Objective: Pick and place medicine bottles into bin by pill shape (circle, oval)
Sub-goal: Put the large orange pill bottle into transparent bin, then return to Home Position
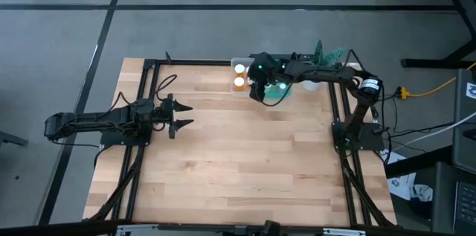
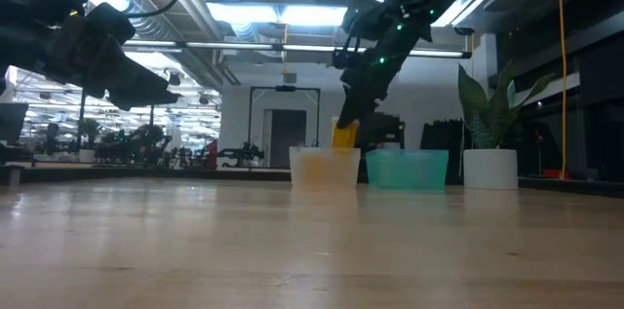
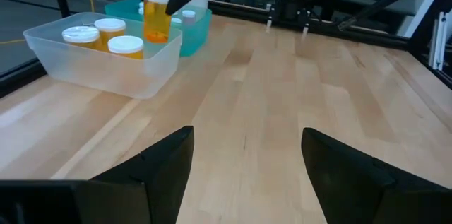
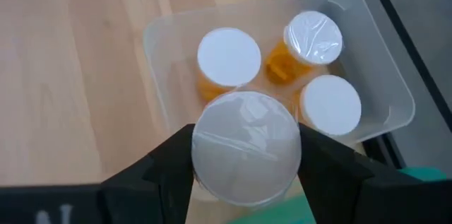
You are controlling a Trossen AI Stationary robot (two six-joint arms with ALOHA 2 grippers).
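My right gripper (image 1: 258, 91) is shut on an orange medicine bottle with a white cap (image 4: 244, 146). It holds the bottle just above the clear bin (image 4: 367, 75), which stands at the table's far side. The held bottle also shows in the low view (image 2: 344, 135) and the left wrist view (image 3: 156, 22). Three orange bottles with white caps (image 4: 227, 56) stand upright in the clear bin (image 1: 239, 76). The teal bin (image 2: 408, 168) stands beside it on the right, with a small white-capped bottle (image 3: 188, 15) inside. My left gripper (image 1: 184, 115) is open and empty over the table's left side. My right gripper pinches the orange bottle between its two fingers at the cap's two opposite sides (image 4: 201, 155). The fingers (image 4: 162, 164) come from above and point down. The bottle hangs roughly upright, cap up, clear of the table, over the clear bin's near edge.
A white pot with a green plant (image 2: 490, 168) stands at the far right, beyond the teal bin. Bare wooden table (image 1: 245, 161) lies between the arms and toward the near edge. Dark frame rails (image 1: 145, 80) run along the table's sides.
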